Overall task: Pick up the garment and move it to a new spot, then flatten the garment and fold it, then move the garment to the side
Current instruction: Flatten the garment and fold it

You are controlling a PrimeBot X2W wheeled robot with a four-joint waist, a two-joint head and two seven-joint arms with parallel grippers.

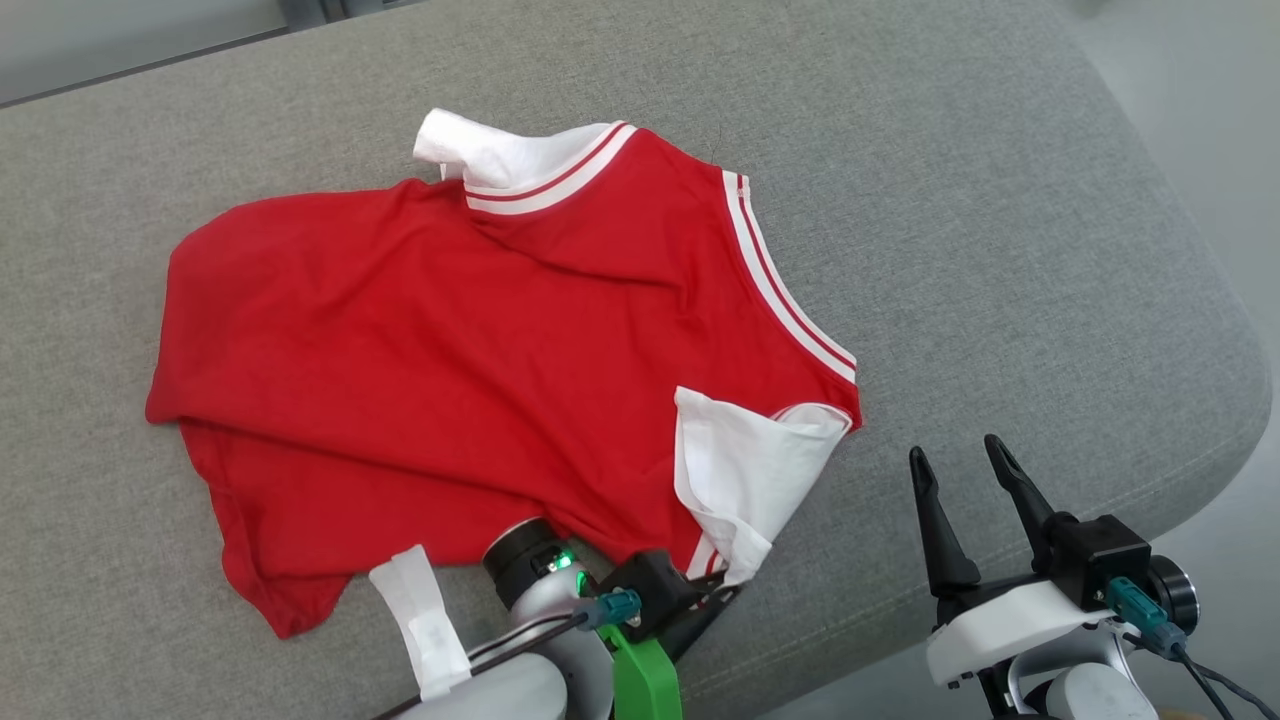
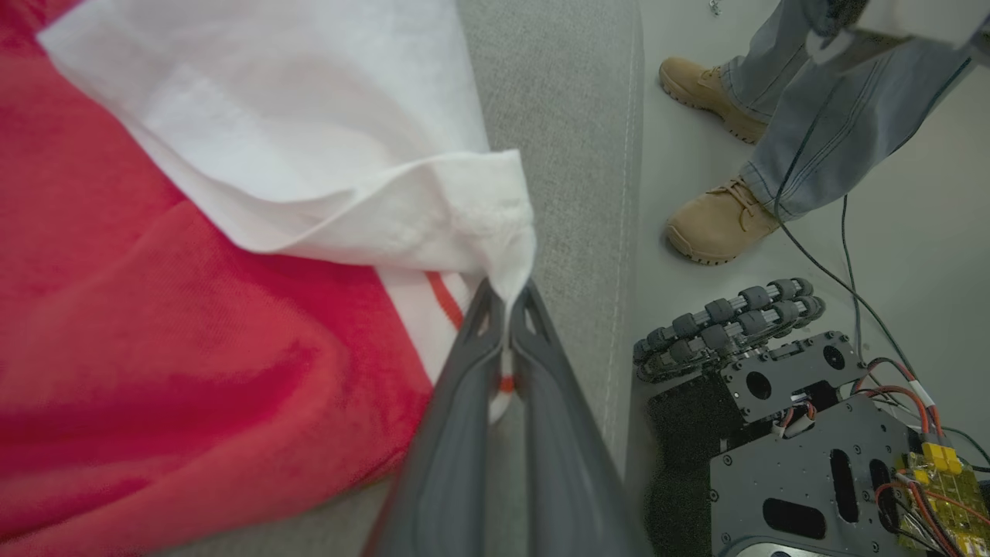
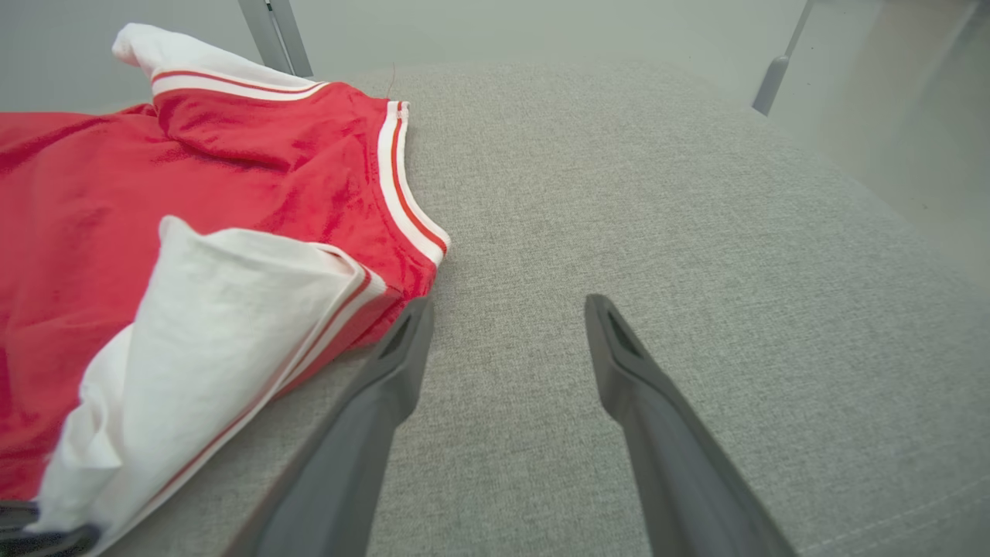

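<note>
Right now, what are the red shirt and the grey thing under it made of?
The red shirt: soft knit cloth, probably cotton, matte; it creases and droops. The grey cushion: coarse woven fabric, matte; flecked weave and stitched seam show.

Bare grey cushion (image 1: 1000, 250) lies open right of the garment (image 1: 450, 350); a person's boots (image 2: 719, 224) stand beside its edge.

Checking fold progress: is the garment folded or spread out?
Spread, not folded: the garment lies open but rumpled across the grey cushion.
</note>
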